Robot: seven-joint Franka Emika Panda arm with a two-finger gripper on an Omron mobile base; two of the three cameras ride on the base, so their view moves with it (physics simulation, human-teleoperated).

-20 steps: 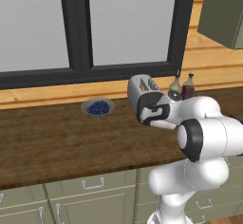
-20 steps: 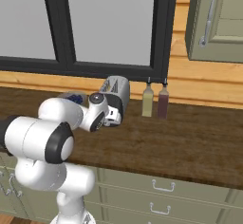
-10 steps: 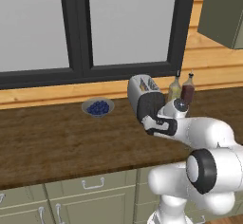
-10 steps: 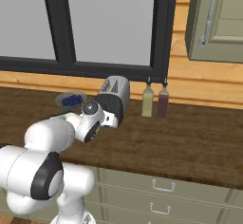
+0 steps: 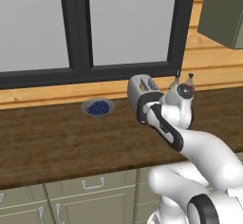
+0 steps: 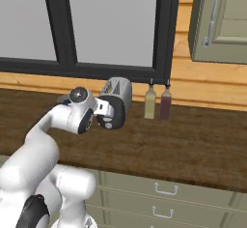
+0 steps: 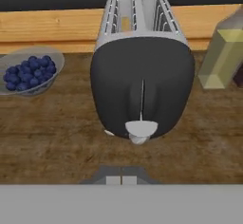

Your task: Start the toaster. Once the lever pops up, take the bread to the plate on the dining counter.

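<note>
Gripper (image 7: 121,180), jaws fully closed with the two fingertips pressed together and holding nothing, seen at 6 o'clock in the hand view, just short of the toaster (image 7: 141,71). The toaster's black end face fills the centre of that view; the lever (image 7: 141,127), a pale tab, sits at the bottom of the vertical slot, near 6 o'clock on the face. Bread (image 7: 125,23), a tan sliver, shows low inside the left slot, at 12 o'clock. Grey bowl of blueberries (image 7: 29,70) lies at 9 o'clock, apart from the toaster; a yellowish bottle (image 7: 221,54) stands at 3 o'clock. In the right base view the toaster (image 6: 117,96) stands on the wooden worktop (image 6: 183,140), with the yellowish bottle (image 6: 150,103) and a dark bottle (image 6: 165,104) just beside it at 3 o'clock, below the window (image 6: 113,19).
</note>
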